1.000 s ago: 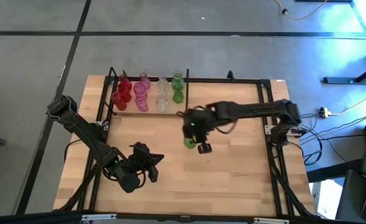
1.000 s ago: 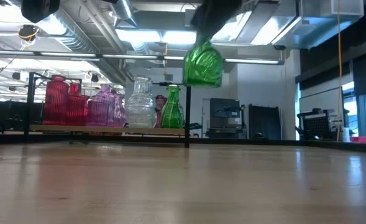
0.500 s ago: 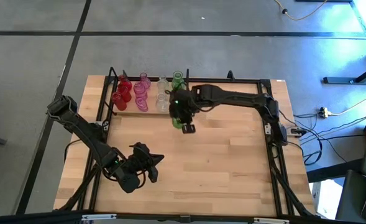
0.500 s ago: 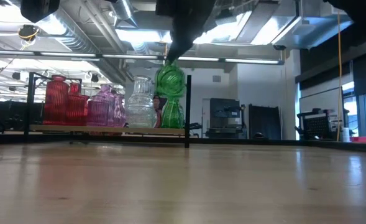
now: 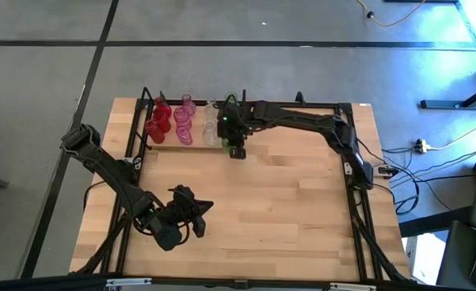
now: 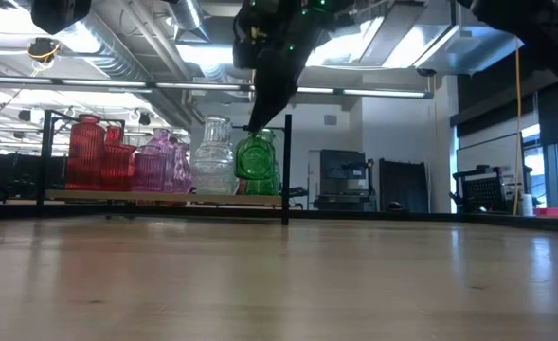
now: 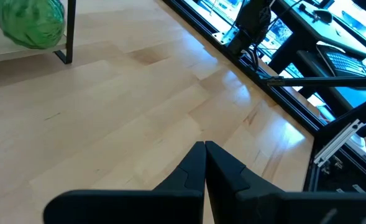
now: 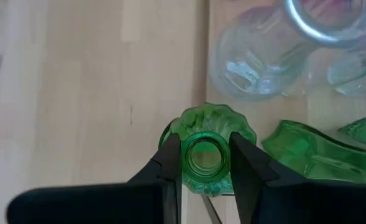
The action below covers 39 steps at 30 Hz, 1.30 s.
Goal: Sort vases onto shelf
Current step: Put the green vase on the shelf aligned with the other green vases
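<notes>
Reaching across the table (image 5: 302, 210) to the shelf (image 5: 166, 144) at its far edge, my right gripper (image 8: 205, 163) pinches the neck of a round green vase (image 8: 206, 148), which hangs over the shelf's near right corner, beside the clear vase (image 8: 257, 56) and two more green vases (image 8: 313, 155). The red vases (image 6: 97, 152) and pink vases (image 6: 155, 161) stand further left on the shelf. My left gripper (image 7: 204, 163) rests pressed together with nothing in it, well away from the shelf near the table's front.

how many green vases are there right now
3: a round green vase held by the neck in the right gripper at the shelf's front right corner, and two more green vases standing on the shelf behind it. Others may be hidden.
</notes>
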Tool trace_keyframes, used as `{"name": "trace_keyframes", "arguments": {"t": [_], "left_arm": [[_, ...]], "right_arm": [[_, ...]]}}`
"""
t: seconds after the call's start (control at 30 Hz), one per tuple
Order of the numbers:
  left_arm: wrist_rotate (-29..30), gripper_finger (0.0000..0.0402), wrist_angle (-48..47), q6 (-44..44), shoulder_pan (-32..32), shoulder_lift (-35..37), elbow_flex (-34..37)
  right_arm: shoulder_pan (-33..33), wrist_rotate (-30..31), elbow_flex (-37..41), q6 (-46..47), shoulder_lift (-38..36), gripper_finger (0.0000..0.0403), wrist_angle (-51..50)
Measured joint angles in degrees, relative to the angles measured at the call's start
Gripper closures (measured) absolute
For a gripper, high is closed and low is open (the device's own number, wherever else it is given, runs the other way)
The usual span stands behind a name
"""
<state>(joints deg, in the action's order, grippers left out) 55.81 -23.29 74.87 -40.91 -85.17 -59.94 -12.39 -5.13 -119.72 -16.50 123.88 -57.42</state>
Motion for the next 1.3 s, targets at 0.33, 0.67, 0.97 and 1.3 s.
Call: {"name": "trace_keyframes", "arguments": {"t": [0.33,0.67,0.97,1.3], "left_arm": [[0.0,0.0401,0.0,0.0,0.0,0.0,0.0],[0.0,0.0401,0.0,0.0,0.0,0.0,0.0],[0.1,0.0401,0.0,0.0,0.0,0.0,0.0],[0.1,0.0401,0.0,0.2,0.0,0.0,0.0]], "right_arm": [[-2.5,-1.0,0.0,4.4,2.1,0.0329,1.1],[-5.0,-1.4,0.0,5.7,2.1,0.0329,0.3],[-4.9,-2.0,0.0,6.0,2.1,0.0329,0.4],[-4.9,-0.7,0.0,8.1,2.1,0.0279,0.5]]}}
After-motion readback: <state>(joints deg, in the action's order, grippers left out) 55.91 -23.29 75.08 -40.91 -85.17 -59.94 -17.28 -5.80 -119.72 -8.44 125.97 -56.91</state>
